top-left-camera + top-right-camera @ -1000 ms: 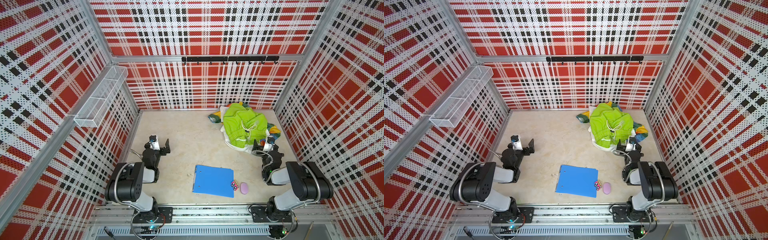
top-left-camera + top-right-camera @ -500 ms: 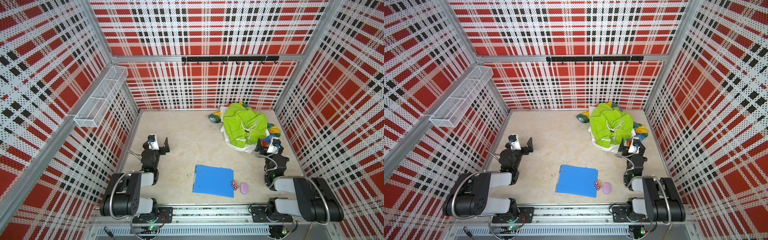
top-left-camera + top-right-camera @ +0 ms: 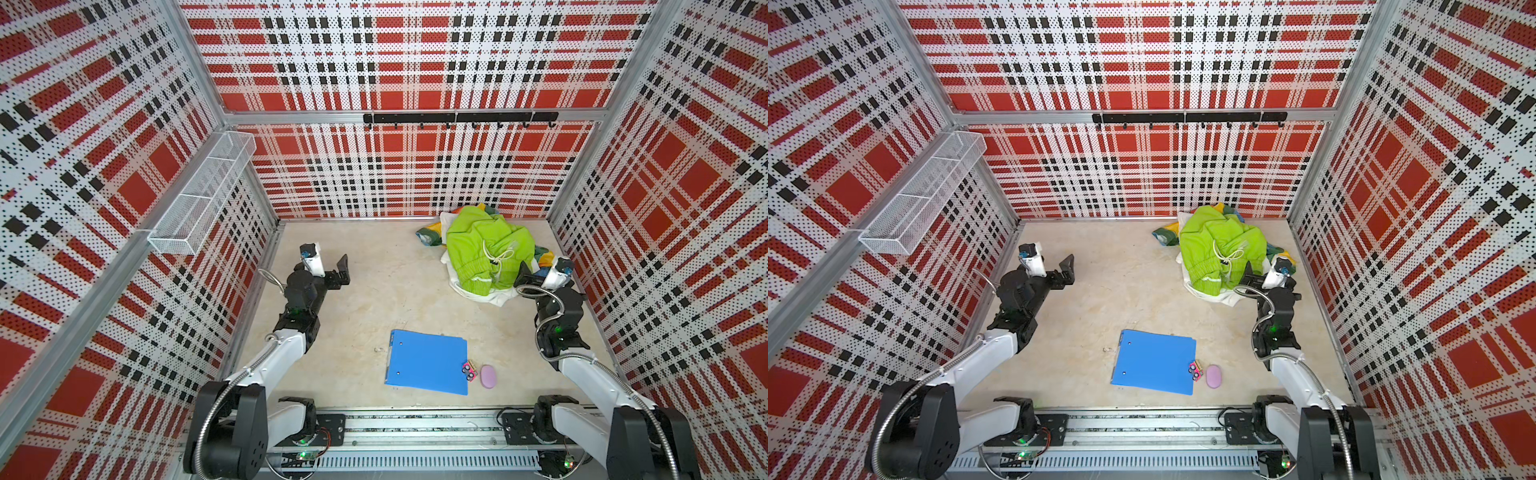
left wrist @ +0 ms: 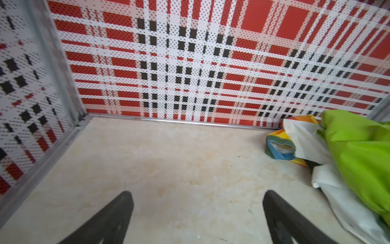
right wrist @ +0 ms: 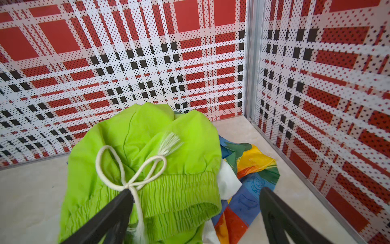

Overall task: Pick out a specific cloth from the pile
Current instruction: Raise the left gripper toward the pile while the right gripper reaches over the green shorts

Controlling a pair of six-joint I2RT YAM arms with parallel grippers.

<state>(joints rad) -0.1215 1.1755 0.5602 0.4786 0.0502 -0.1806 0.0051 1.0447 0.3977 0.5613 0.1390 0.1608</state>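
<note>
The pile [image 3: 490,253] lies at the back right, by the corner of the walls. A lime green garment [image 5: 147,152] with a white drawstring tops it, over a white cloth [image 3: 494,296]. The cloth, in orange, yellow, blue, green and red blocks, is mostly buried. It peeks out on the pile's left [image 3: 430,235] [image 4: 278,145] and right [image 5: 249,190] [image 3: 1281,251]. My right gripper [image 3: 540,270] [image 5: 195,191] stands open at the pile's near edge, one finger by the drawstring knot and the other over the cloth. My left gripper [image 3: 328,262] [image 4: 197,194] is open over bare floor, far left of the pile.
A blue clipboard [image 3: 428,361] lies near the front, with a small pink toy [image 3: 468,370] and a lilac oval [image 3: 488,376] at its right edge. A wire basket [image 3: 199,199] hangs on the left wall and a hook rail [image 3: 457,118] on the back wall. The back wall stands close behind the pile.
Both arms have stretched out from their folded pose and raised the grippers a little. The right one is now at the pile. Both stay open.
</note>
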